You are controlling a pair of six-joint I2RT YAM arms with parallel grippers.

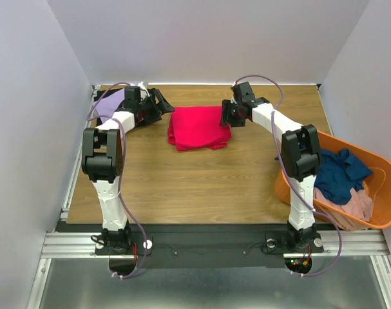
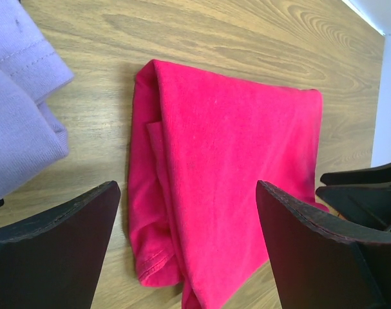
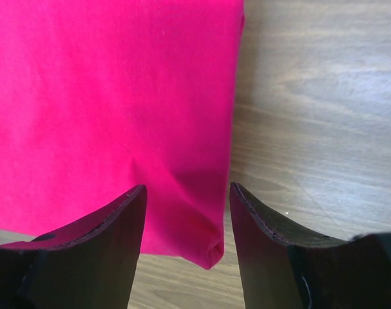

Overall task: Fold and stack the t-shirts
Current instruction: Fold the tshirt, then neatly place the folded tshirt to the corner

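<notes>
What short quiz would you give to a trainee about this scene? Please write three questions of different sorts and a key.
1. True or false: the crimson-pink t-shirt lies folded on the table.
2. Where is the navy blue t-shirt? A: in the orange tub. B: on the bare table. C: under the crimson-pink t-shirt.
3. Fill in: the jaws of the left end effector and of the right end effector both stand ____.
Key: 1 true; 2 A; 3 open.
</notes>
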